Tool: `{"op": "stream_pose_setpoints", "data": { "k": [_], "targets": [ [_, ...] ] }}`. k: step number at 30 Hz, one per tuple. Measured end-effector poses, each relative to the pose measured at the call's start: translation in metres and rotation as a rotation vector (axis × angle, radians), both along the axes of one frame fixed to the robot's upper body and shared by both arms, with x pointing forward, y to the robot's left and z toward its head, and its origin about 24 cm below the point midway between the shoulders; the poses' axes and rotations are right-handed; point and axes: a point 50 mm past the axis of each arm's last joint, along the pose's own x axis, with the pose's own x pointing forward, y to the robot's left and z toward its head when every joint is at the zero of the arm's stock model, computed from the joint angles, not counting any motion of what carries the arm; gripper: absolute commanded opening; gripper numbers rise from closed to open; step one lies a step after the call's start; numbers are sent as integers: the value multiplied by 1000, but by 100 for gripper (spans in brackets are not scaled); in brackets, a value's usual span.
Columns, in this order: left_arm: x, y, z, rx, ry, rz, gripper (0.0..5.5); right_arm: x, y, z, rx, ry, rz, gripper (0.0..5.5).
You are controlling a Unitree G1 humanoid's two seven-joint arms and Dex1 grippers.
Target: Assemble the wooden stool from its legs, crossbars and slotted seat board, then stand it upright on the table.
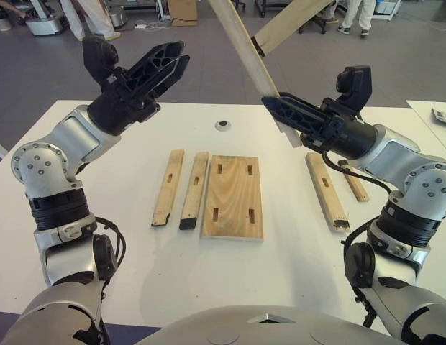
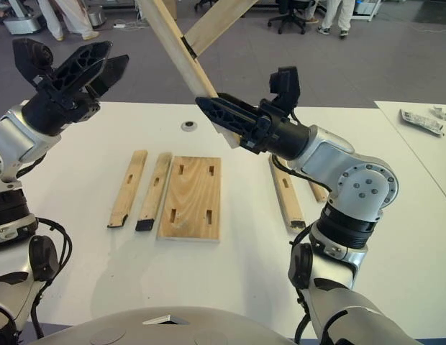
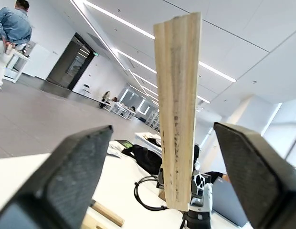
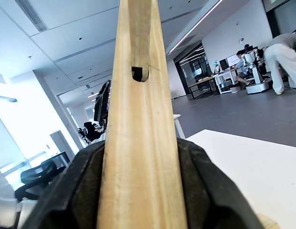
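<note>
My right gripper [image 1: 275, 104] is shut on a long wooden leg [image 1: 244, 50], held above the table's far side and slanting up to the left. A crossbar [image 1: 291, 21] joins this leg near its upper part. In the right wrist view the leg [image 4: 138, 47] runs out from the closed fingers [image 4: 71, 191]. My left gripper [image 1: 181, 54] is raised at the far left, open and holding nothing, a short gap from the leg. The slotted seat board [image 1: 234, 195] lies flat mid-table. Two legs [image 1: 168, 187] [image 1: 194, 189] lie on its left, another leg [image 1: 326, 190] on its right.
A short crossbar [image 1: 354, 181] lies beyond the right-hand leg. A small round hole [image 1: 222, 125] sits in the white table [image 1: 137, 273] behind the board. A second table [image 1: 431, 108] stands at the far right. The near half of the table is bare.
</note>
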Motion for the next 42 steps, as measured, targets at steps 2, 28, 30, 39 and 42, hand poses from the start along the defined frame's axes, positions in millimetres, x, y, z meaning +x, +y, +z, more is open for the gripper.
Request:
{"op": "stream_pose_setpoints", "data": {
  "k": [2,28,30,39,42],
  "targets": [
    [-3,-2,0,-1,5,-40,505,-3,3,-3,-17,12,38,207],
    [-5,-9,1,-1,-20,-36,209,-17,23,-28,-72,122,154,207],
    [-5,-9,-1,-1,-17,-33,209,-18,25,-29,-68,134,156,207],
    [3,-2,-7,70,-21,122,208,-4,16,-25,17,153,20,331],
    [6,5,-8,150,-56,189,208,3,3,-24,7,120,-97,331]
  ]
}}
